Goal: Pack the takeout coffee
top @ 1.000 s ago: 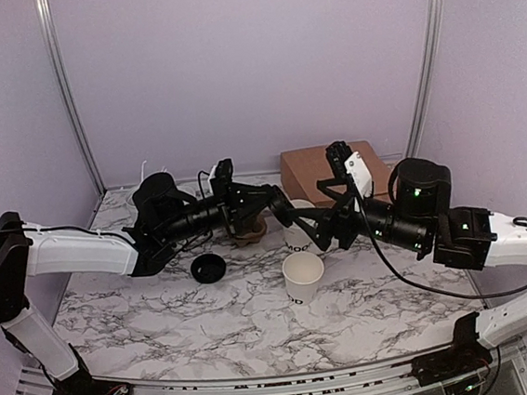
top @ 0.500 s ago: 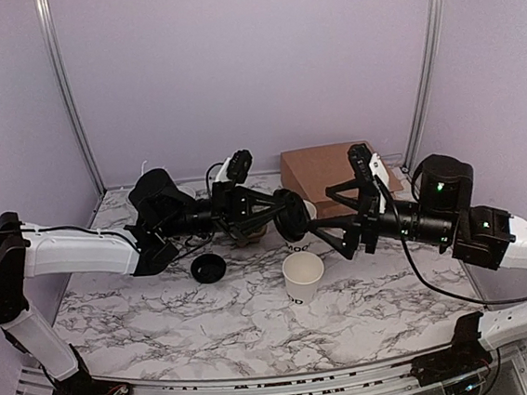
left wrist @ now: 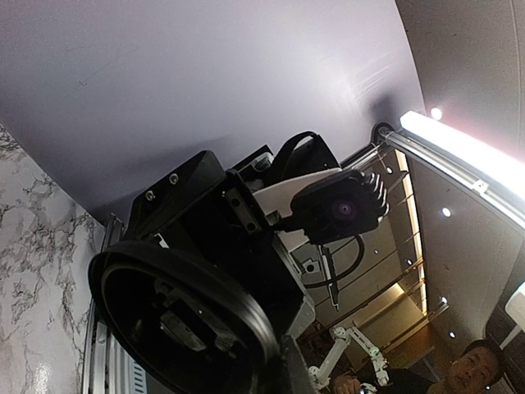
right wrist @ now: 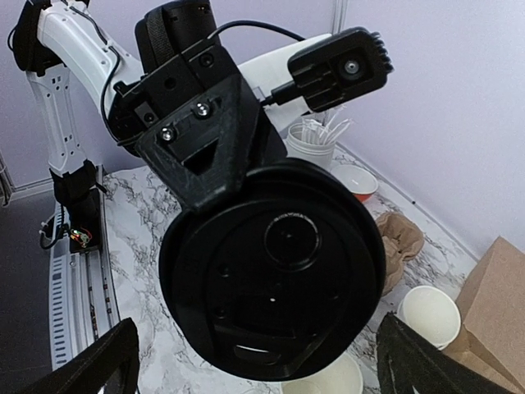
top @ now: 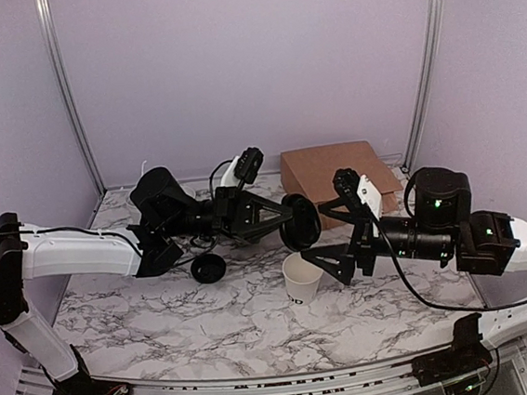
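The left claw (top: 282, 220) is pinched narrow on the rim of the black lid (top: 302, 224) and holds it up on edge in the air over the middle of the tabletop (top: 163, 319). A second ago both claws met lower, over the second cup (right wrist: 431, 316). Since then the lid has come away with the left arm, and the right claw (top: 330, 243) has pulled back and stands spread wide and empty, high in the air, facing the lid. So no takeout coffee stands ready: no lidded cup shows anywhere, both cups are bare, and the brown bag (top: 331, 168) at the far edge waits. Capping looks like the step in hand. From above the second cup is hidden behind the lid; only the right wrist view shows it, beside the bag. The left wrist view looks up past the lid's underside and tells nothing of the tabletop. Whether either cup holds liquid, or whether the bag is open, I cannot tell.
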Controlling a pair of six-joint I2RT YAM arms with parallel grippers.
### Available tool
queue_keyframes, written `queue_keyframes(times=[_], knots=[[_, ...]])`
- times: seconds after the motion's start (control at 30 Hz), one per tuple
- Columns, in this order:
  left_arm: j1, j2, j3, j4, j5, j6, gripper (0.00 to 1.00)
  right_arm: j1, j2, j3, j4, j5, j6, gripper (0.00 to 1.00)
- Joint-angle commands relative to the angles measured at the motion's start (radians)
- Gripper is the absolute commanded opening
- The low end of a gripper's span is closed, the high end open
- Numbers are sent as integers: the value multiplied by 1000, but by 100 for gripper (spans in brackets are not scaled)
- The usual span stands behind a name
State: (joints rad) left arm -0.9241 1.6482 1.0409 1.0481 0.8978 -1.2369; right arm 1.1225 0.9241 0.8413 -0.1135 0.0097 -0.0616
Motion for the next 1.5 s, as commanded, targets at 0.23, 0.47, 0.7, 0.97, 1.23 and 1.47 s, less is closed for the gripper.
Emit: queue_keyframes(times=[0.23, 0.47, 0.7, 0.97, 1.23, 1.47], knots=[[-20, -25, 42, 34, 22, 31, 0, 10, -8, 55, 22, 81, -18, 96], [-31, -13, 58, 23, 23, 33, 0, 9, 20, 85, 13, 36, -21, 96], [-40, -2, 79, 14, 27, 36, 0, 10, 42, 115, -24, 20, -8, 90], [-46, 4, 87, 4, 34, 39, 0, 9, 26, 115, -23, 19, 12, 86], [-46, 8, 90, -2, 41, 42, 0, 7, 20, 111, -17, 10, 17, 91], [-47, 7, 89, -11, 43, 48, 0, -33, 3, 88, 9, -57, 22, 88]])
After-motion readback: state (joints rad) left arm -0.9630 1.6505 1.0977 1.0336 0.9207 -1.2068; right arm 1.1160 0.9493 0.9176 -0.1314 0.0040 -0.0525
